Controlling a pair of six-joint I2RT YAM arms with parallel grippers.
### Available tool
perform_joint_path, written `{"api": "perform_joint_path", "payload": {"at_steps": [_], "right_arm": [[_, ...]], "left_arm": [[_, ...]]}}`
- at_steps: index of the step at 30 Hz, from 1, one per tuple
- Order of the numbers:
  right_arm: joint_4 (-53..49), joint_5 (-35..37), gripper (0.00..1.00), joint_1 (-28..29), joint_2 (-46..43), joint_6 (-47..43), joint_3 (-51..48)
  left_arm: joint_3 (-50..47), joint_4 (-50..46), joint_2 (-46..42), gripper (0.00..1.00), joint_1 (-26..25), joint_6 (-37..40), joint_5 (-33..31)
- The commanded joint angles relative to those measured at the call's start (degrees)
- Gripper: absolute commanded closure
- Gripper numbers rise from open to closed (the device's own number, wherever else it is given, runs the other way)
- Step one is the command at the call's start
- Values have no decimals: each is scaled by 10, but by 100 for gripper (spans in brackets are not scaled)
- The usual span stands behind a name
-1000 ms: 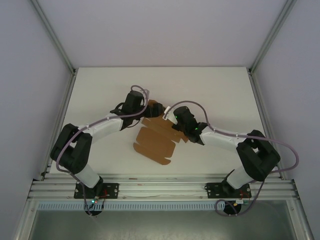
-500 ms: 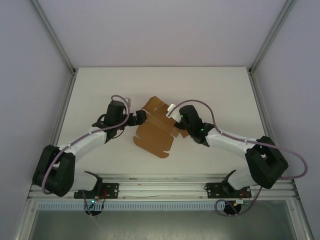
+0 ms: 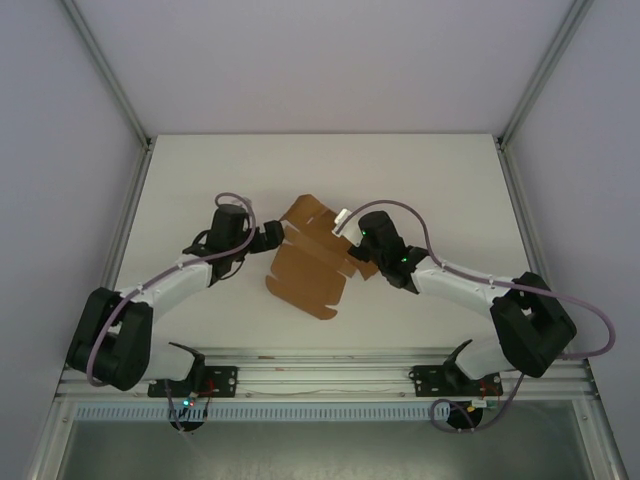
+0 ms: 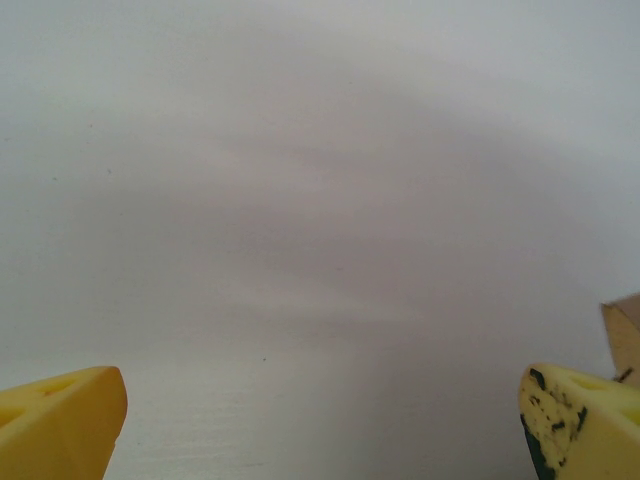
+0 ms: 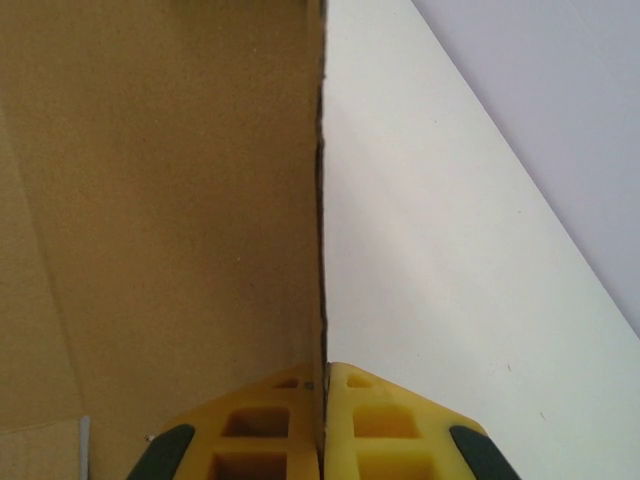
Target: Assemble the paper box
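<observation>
Top external: box (image 3: 308,268), mostly flat sheet, lies betw. grippers. R gripper (image 5: 323,395) clamped on flap edge at box's right. L gripper (image 3: 272,238) has pulled back to box's left, jaws wide, empty. Est.: folding barely begun.

Lab cell: aluminium frame (image 3: 330,372), white table (image 3: 420,170)

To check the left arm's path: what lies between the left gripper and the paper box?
Only bare white table; the left wrist view shows it between the open left gripper and the paper box.
</observation>
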Motion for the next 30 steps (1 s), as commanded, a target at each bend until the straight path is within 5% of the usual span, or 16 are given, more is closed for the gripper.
{"api": "perform_joint_path", "payload": {"at_steps": [1, 9, 14, 22, 30], "right_arm": [[-8, -11, 94, -1, -3, 16, 7], [-10, -16, 94, -2, -1, 19, 8], [-7, -26, 94, -1, -3, 24, 10], [-10, -32, 94, -2, 1, 24, 17], [-12, -37, 94, -1, 4, 30, 19]], "left_arm": [[6, 10, 18, 0, 3, 8, 10], [-19, 105, 26, 0, 2, 55, 219], [0, 83, 61, 1, 2, 63, 222], [0, 163, 115, 23, -1, 45, 326], [-3, 188, 137, 63, -4, 39, 343]]}}
